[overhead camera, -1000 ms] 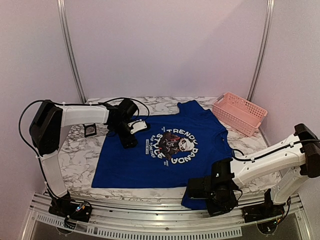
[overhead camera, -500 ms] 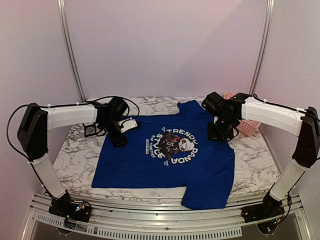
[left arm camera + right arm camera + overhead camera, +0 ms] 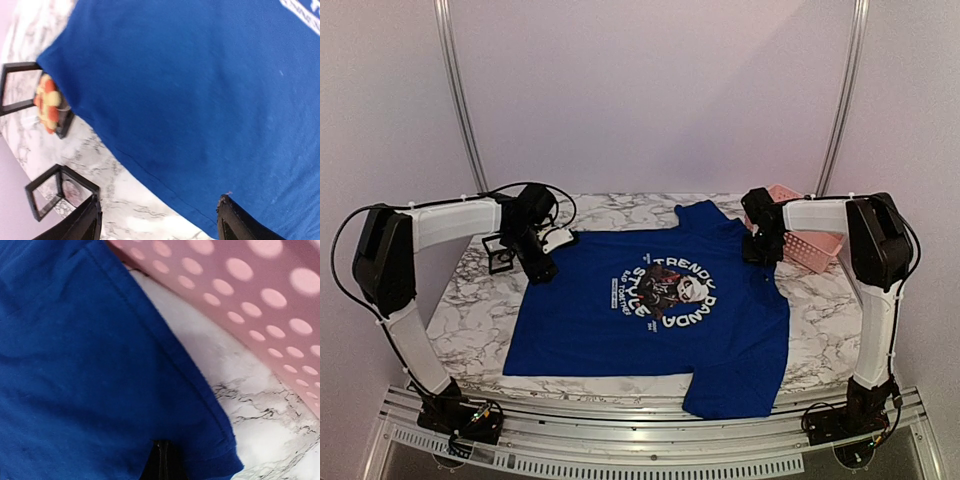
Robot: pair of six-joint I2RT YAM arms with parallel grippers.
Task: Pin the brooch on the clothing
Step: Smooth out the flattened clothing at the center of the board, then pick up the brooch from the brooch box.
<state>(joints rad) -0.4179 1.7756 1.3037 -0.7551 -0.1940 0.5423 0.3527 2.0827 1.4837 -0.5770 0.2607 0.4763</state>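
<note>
On my left wrist view, a small black square box (image 3: 14, 95) sits on the marble tabletop (image 3: 470, 310), just off the edge of the T-shirt's bottom hem. The brooch (image 3: 47, 102) lies in it, its yellow, orange and red petals showing and its inner side tucked behind the blue hem. A second black square frame (image 3: 56, 192) lies near it on the marble, apart from the cloth. At the far right corner stands the pink basket (image 3: 815, 245). My right arm crosses in front of it, so I cannot see what is inside. From the right wrist its perforated wall (image 3: 250, 290) fills the upper corner, close beside the shoulder but with a strip of marble between them.

The T-shirt (image 3: 650, 330) is spread flat across the middle of the tabletop, print facing up.

My left fingers (image 3: 541, 268) are spread wide with nothing between them. They hover over the bottom hem near the box, and one tip frames the cloth on each side. My right fingers (image 3: 162, 462) are pressed fully together over the shoulder, near the collar. I cannot tell whether they pinch any fabric.
</note>
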